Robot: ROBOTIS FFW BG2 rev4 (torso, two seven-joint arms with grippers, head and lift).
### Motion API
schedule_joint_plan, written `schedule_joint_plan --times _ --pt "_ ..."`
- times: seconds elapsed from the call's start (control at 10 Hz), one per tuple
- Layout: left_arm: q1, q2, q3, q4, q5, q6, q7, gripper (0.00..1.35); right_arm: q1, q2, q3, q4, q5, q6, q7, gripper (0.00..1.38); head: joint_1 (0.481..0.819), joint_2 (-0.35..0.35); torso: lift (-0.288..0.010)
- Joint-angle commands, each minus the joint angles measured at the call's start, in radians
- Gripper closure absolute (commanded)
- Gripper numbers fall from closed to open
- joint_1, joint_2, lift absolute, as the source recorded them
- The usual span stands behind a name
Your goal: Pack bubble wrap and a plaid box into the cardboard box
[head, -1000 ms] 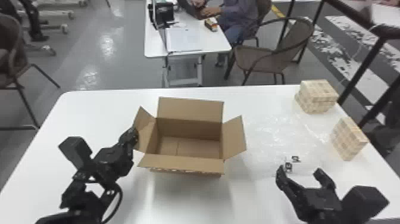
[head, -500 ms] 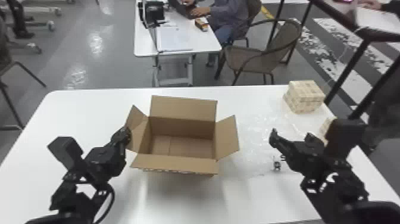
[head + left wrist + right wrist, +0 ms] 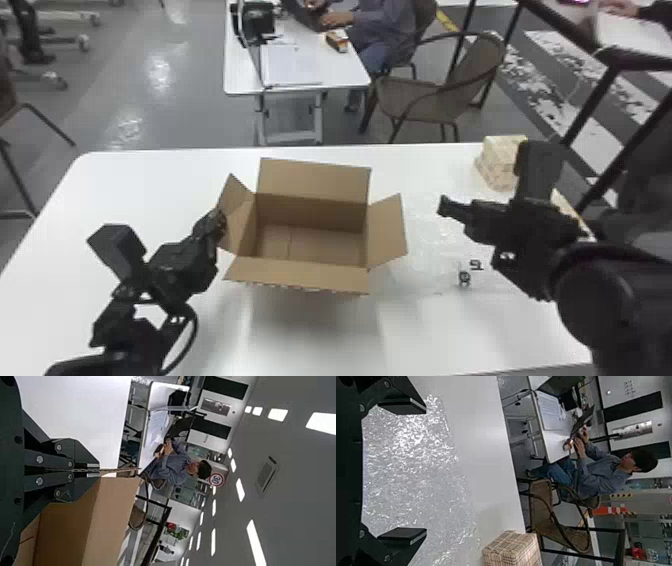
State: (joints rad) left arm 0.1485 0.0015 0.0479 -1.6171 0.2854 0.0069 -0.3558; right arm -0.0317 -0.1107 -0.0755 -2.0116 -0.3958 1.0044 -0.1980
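Observation:
The open cardboard box [image 3: 310,245] stands mid-table. My left gripper [image 3: 217,222] is at its left flap; in the left wrist view this gripper [image 3: 93,470] is closed on that flap, beside the brown box wall [image 3: 111,514]. Clear bubble wrap [image 3: 425,240] lies flat right of the box, under my right gripper [image 3: 472,232]. The right wrist view has the right gripper [image 3: 422,471] with its fingers wide apart over the bubble wrap [image 3: 415,475], holding nothing. A plaid box [image 3: 502,160] sits at the back right, also a plaid box [image 3: 512,550] in the right wrist view.
A second plaid box [image 3: 570,210] is mostly hidden behind the right arm. Two small dark-marked items [image 3: 465,277] lie at the wrap's front part. Beyond the white table [image 3: 150,190] are a chair [image 3: 440,95] and another table [image 3: 295,70].
My right arm has swung farther in over the table, its gripper rising and moving back above the wrap. The head view has shifted a little. The left gripper keeps its place at the flap.

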Motion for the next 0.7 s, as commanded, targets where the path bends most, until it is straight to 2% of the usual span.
schedule_joint_plan --times 0.0,0.1,0.2,0.4,0.6 --pt "-0.001 -0.004 0.000 0.000 0.000 0.004 0.000 1.19 -0.077 0.003 -0.013 0.014 -0.048 0.137 -0.061 0.21 0.695 -0.069 -0.095" --pt "-0.003 -0.004 -0.005 0.000 0.000 0.005 0.000 1.19 -0.143 0.002 -0.043 0.054 -0.054 0.253 -0.070 0.21 0.695 -0.072 -0.095" --pt "-0.006 -0.004 -0.008 0.000 0.001 0.007 0.000 1.19 -0.188 -0.006 -0.049 0.109 -0.041 0.306 -0.074 0.21 0.695 -0.078 -0.095" --pt "-0.007 -0.004 -0.013 0.000 0.003 0.008 0.000 1.19 -0.249 -0.009 -0.049 0.244 -0.051 0.327 -0.115 0.21 0.695 -0.096 -0.095" --pt "-0.010 -0.004 -0.016 0.000 0.003 0.015 0.003 1.19 -0.340 -0.029 -0.041 0.402 -0.072 0.375 -0.115 0.21 0.695 -0.109 -0.095"
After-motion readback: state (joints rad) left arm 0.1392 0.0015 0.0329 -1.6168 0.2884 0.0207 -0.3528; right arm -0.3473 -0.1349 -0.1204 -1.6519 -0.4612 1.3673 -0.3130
